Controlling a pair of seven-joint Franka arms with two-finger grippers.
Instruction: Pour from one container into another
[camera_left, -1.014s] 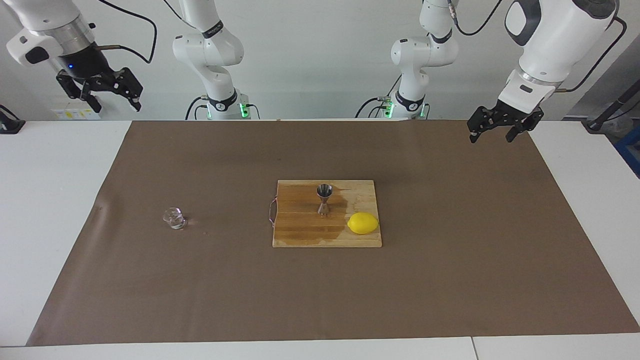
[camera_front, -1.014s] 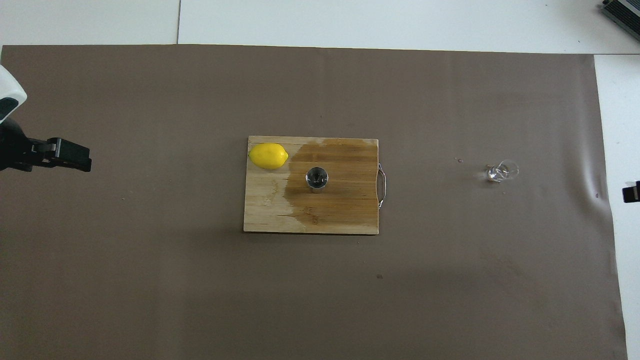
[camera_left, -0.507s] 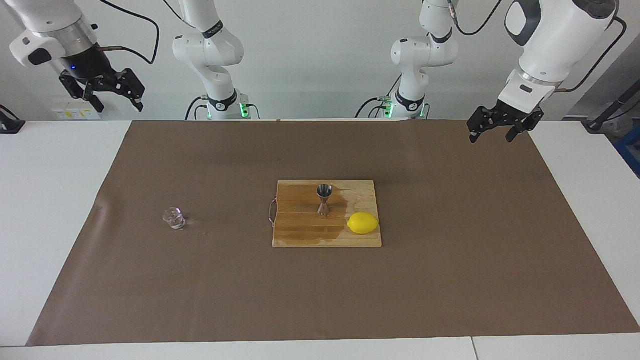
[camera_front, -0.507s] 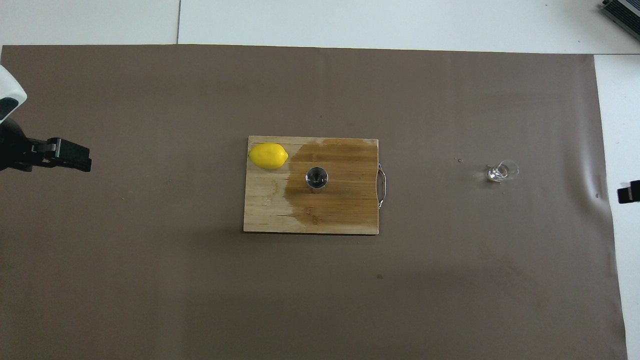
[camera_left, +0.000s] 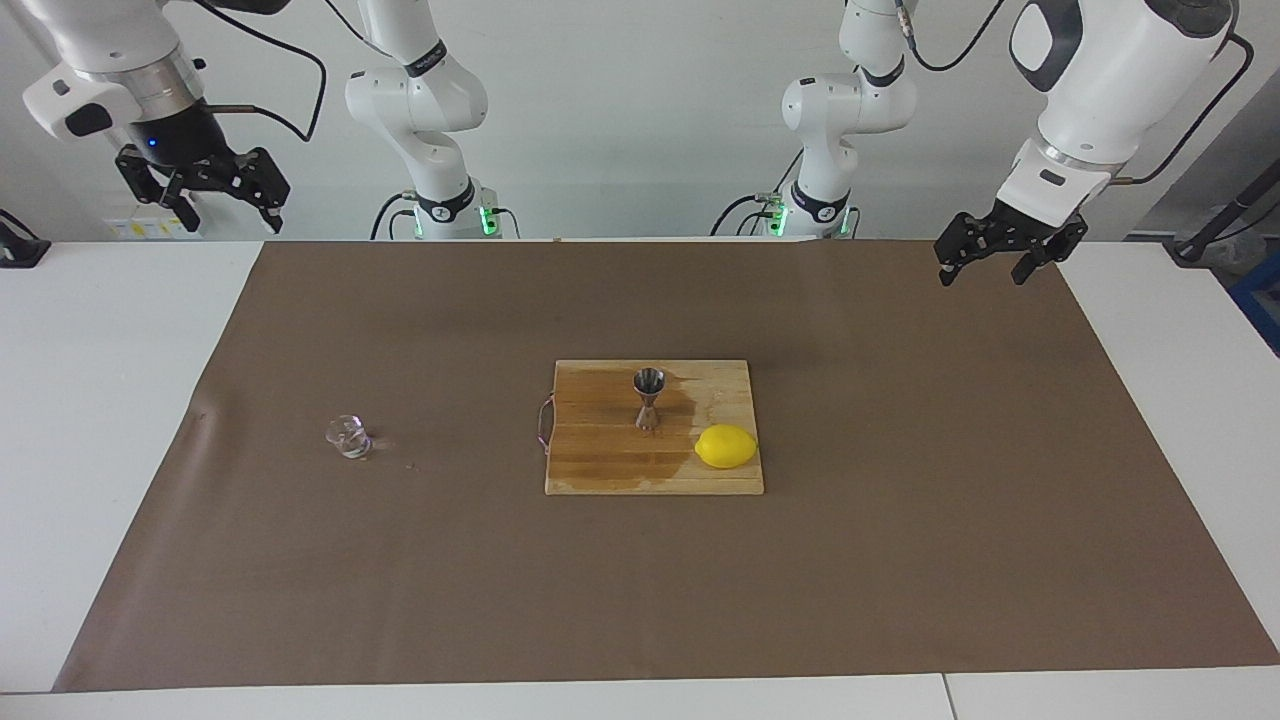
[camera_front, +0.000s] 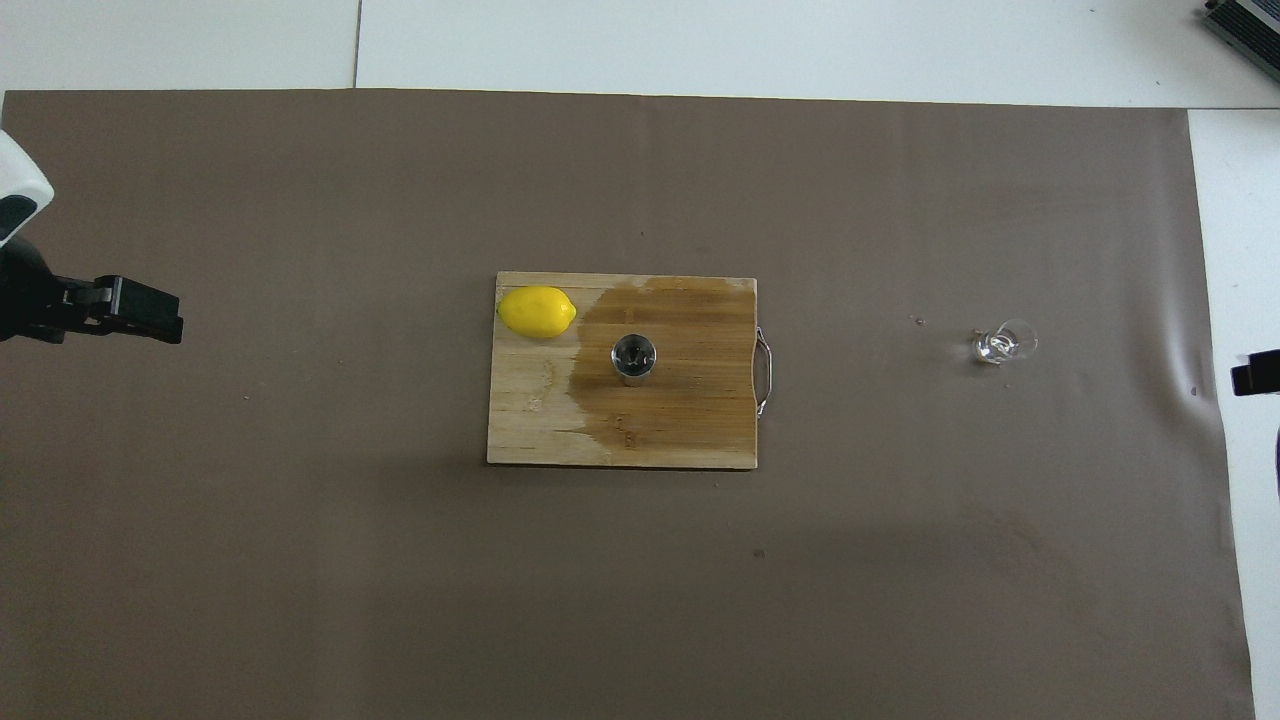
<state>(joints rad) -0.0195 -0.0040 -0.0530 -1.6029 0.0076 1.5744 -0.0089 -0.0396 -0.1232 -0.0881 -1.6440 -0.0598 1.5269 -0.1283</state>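
Though small and surely light, glass (camera_left: 348, 436) looks hard, smooth and breakable: judged slippery under metal fingers, faceted sides offering flat faces for a pinch; best taken across the middle of the wall, below the rim and above the base, squeezed gently and kept upright until over the target. Stands alone on the brown mat (camera_left: 900, 560) toward the right arm's end of the worktop (camera_left: 90, 380), well apart from the board (camera_left: 610, 465). Jigger (camera_left: 648, 398) stands upright on that board, near its middle, on a dark wet-looking patch; steel, stiff, narrow at the waist and small at the foot, so judged easy to tip if bumped, with a small mouth calling for a slow, close pour. Lemon (camera_left: 726, 446) lies on the same board, beside the jigger toward the left arm's end and farther from the robots. Counted: one glass, one jigger, one lemon, one board, one mat, two arms. Right claw (camera_left: 205, 190) hangs spread and empty, high over the worktop's edge at the right arm's end, far from the glass. Left claw (camera_left: 1000, 255) waits, likewise spread and empty, over the mat's side at the left arm's end.
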